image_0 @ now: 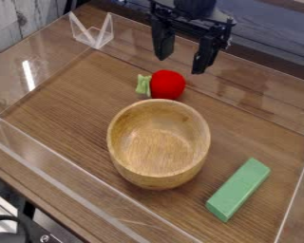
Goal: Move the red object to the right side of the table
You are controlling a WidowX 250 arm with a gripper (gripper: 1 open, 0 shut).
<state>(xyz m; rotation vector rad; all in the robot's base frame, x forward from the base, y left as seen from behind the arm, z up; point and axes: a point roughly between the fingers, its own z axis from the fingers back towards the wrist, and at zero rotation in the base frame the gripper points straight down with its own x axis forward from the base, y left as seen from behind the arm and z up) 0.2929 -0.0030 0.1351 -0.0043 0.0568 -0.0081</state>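
The red object [166, 84], a small ball-shaped toy fruit with a green leafy bit on its left, lies on the brown wood-grain table [66, 100] just behind the wooden bowl. My black gripper [182, 55] hangs above and slightly behind it, pointing down. Its fingers stand apart with nothing between them, clear of the fruit.
A large wooden bowl [159, 142] sits in the middle of the table. A green rectangular block [238, 189] lies at the front right. Low clear acrylic walls [91, 33] edge the tabletop.
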